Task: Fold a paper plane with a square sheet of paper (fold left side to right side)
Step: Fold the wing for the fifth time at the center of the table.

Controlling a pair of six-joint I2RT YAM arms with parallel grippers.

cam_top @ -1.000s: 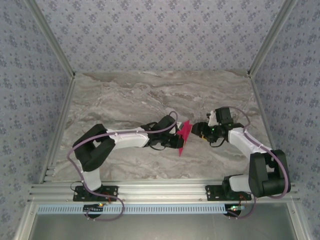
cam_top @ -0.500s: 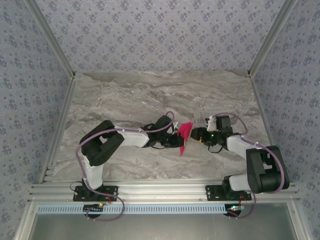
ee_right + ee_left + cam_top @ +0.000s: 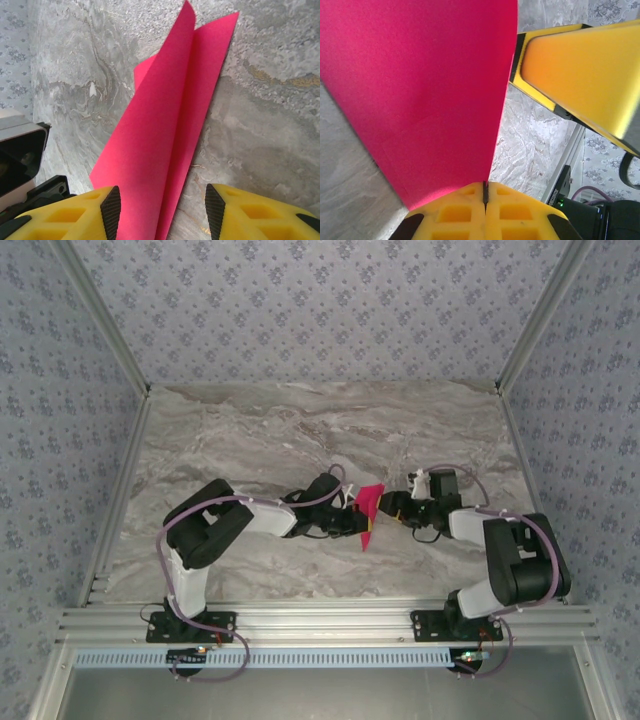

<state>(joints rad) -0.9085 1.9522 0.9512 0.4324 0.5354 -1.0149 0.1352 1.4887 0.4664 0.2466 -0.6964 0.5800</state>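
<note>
Between the two yellow fingers of my left gripper point(image 3: 485, 192), which are pressed tight together, sits the bottom edge of the thin magenta-pink folded sheet of paper point(image 3: 420, 100). So that gripper is pinching the paper. My right gripper point(image 3: 160, 220) has its fingers point(image 3: 65, 217) apart, one on each side of the paper. A gap shows by the right one, so it is not squeezing.

From above, the paper stands on its edge just right of the middle of the frame, on the grey marble-look table point(image 3: 250, 440), with both grippers meeting at it.

I can see at least two layers joined at a crease, so I think some folding is done. It does not look like a finished plane yet, so I guess more folds are left.
</note>
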